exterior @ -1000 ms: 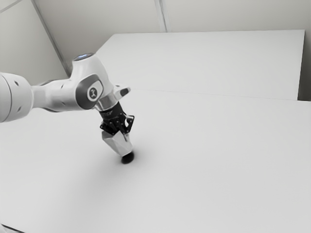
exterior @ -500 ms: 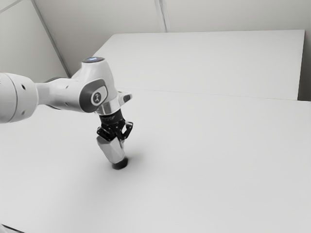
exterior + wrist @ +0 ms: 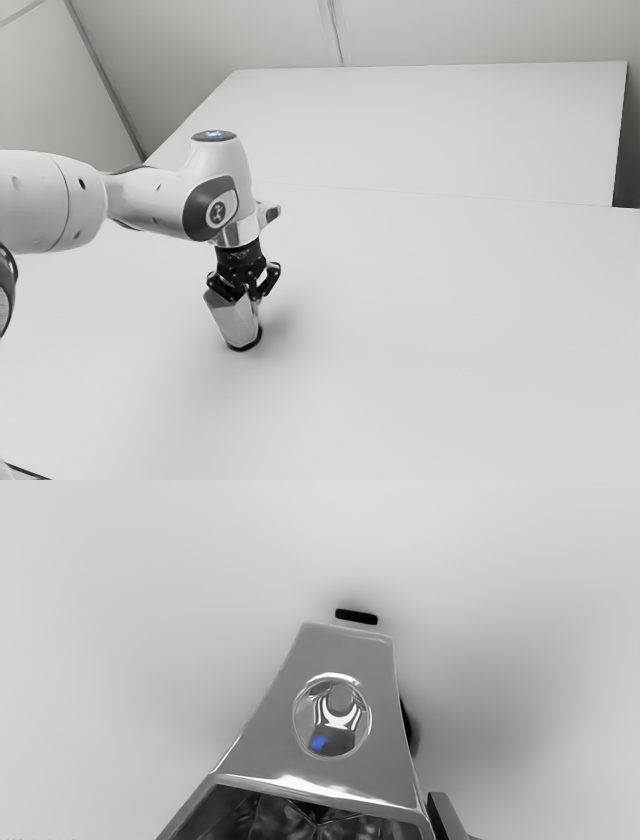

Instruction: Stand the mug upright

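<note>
White table with a thin seam

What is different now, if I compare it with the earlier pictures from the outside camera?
The mug has come lower and turned closer to upright, its base swinging toward the exterior view's left; it leans a little now. The gripper has also come down and tilted nearer to vertical. I see nothing newly grasped or let go. The table stayed as it was.

A glossy white robot arm with smooth, rounded casings and small, dark screw recesses features a dark grey side panel bearing a round emblem, a blue-lit dark cap, a silvery collar and a black, multi-linked gripper.
</note>
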